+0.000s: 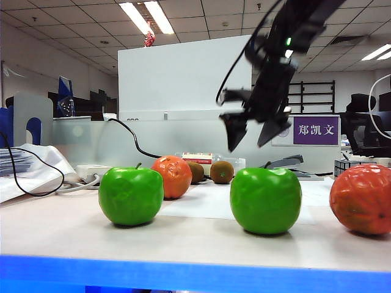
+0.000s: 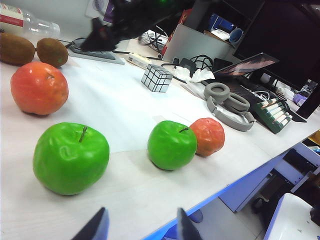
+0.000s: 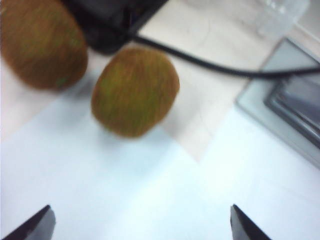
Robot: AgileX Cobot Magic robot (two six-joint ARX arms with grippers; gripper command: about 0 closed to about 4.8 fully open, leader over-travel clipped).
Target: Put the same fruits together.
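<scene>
Two green apples [image 1: 130,196] [image 1: 266,200] stand near the table's front edge. One orange-red fruit [image 1: 173,176] sits behind the left apple and another [image 1: 361,198] at the far right. Two brown kiwis [image 1: 195,173] [image 1: 222,172] lie side by side further back. My right gripper [image 1: 248,145] hangs open in the air above and just right of the kiwis, holding nothing. The right wrist view shows both kiwis [image 3: 42,42] [image 3: 135,91] beyond the open gripper [image 3: 142,225]. My left gripper [image 2: 141,225] is open and empty over the front edge, near an apple [image 2: 71,158].
A silver mirror cube [image 2: 157,78], grey headphones [image 2: 227,102] and a laptop lie on the far side of the table. A black cable [image 3: 220,67] runs behind the kiwis. A white sheet [image 1: 208,201] covers the middle. A plastic bottle [image 2: 27,22] lies at the back.
</scene>
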